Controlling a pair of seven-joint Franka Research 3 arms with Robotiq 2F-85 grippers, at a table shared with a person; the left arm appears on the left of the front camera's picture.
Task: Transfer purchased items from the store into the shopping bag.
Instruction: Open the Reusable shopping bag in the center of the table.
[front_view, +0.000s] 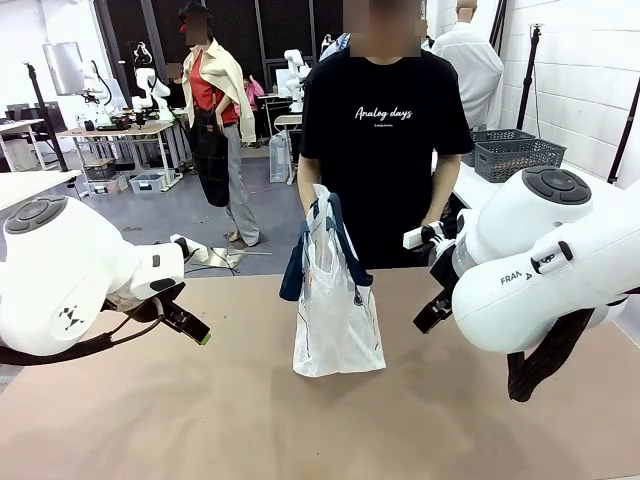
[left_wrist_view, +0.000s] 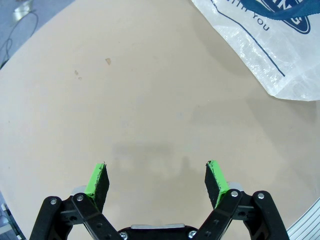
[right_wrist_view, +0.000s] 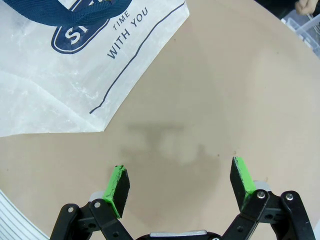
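A person is at the far side; the shopping bag (front_view: 335, 315) stands upright on the middle of the table, its navy handles hanging down. It is whitish, translucent plastic with a dark oval logo. The bag's corner lies at the top right of the left wrist view (left_wrist_view: 265, 50) and at the top left of the right wrist view (right_wrist_view: 65, 75). My left gripper (left_wrist_view: 157, 180) hovers open over bare tabletop left of the bag (front_view: 192, 326). My right gripper (right_wrist_view: 180, 182) is open too, right of the bag (front_view: 432, 312). The purchased items are out of view. A dark grey mesh basket (front_view: 515, 155) stands far back right.
The tan table (front_view: 200, 420) has free room on both sides of the bag and in front of it. A pale plastic bin (right_wrist_view: 307, 27) sits past the table's edge in the right wrist view. The basket rests on a white side table behind the person.
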